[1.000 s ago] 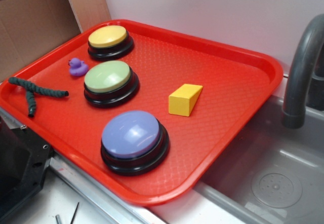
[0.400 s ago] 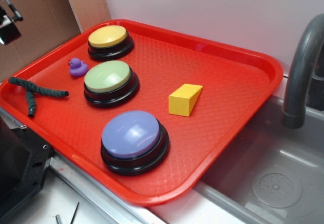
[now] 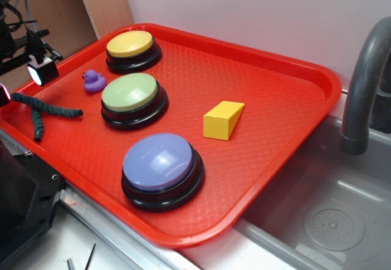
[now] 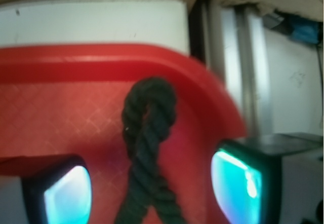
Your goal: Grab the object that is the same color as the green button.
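Rope piece [image 4: 147,153]: green, lies between jaws, untouched
Gripper [image 4: 152,183]: jaws apart, straddling it
Left: lower, close, lift

One red plastic tray [image 3: 293,62]. Three round push buttons on black bases stand on it: one yellow-topped button [image 3: 131,44], one green button [image 3: 130,93], one bluish-purple-topped button [image 3: 157,161]. One yellow wedge block [image 3: 223,120]. One small purple duck [image 3: 93,80]. One dark green Y-shaped twisted rope piece [image 3: 41,109], also seen in the wrist view [image 4: 148,148]. One grey curved faucet spout [image 3: 365,80]. One grey sink basin [image 3: 330,215] with one round drain [image 3: 333,225]. One tool [image 3: 23,82] with two fingers, each with one glowing pad [image 4: 233,183].
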You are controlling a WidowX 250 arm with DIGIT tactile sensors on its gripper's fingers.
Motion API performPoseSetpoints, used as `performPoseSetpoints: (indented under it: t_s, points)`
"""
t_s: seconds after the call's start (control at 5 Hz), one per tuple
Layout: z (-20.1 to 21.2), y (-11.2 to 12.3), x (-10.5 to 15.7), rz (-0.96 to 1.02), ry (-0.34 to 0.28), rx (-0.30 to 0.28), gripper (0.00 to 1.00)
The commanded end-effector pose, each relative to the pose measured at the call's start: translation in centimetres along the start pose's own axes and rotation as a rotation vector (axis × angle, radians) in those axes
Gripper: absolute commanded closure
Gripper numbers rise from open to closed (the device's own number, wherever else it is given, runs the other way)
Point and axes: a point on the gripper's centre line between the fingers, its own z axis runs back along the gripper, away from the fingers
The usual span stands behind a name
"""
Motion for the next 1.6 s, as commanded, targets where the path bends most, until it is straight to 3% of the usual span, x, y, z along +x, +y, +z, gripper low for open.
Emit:
performPoseSetpoints:
  t_s: [0.0, 0.2, 0.4, 0.6, 0.8, 1.0, 1.2, 1.4]
  points:
    - [-1.5, 1.2, -1.5, 0.002, -0.013, -0.029, 0.00]
    - [-2.7, 1.1, -1.0, -0.134, 0.008, -0.172, 0.00]
    - [-2.7, 0.6, -0.9, -0.218, 0.003, -0.184, 0.00]
    - [-2.5, 0.3, -1.1, -0.236, -0.006, -0.168, 0.07]
    - [-2.4, -0.1, -1.2, -0.301, -0.007, -0.149, 1.00]
    - [-2.3, 0.0, -1.5, -0.290, -0.005, -0.119, 1.00]
    - [-1.5, 1.0, -1.6, -0.203, -0.015, -0.132, 1.00]
    - [1.9, 3.1, -2.0, -0.113, -0.023, -0.197, 1.00]
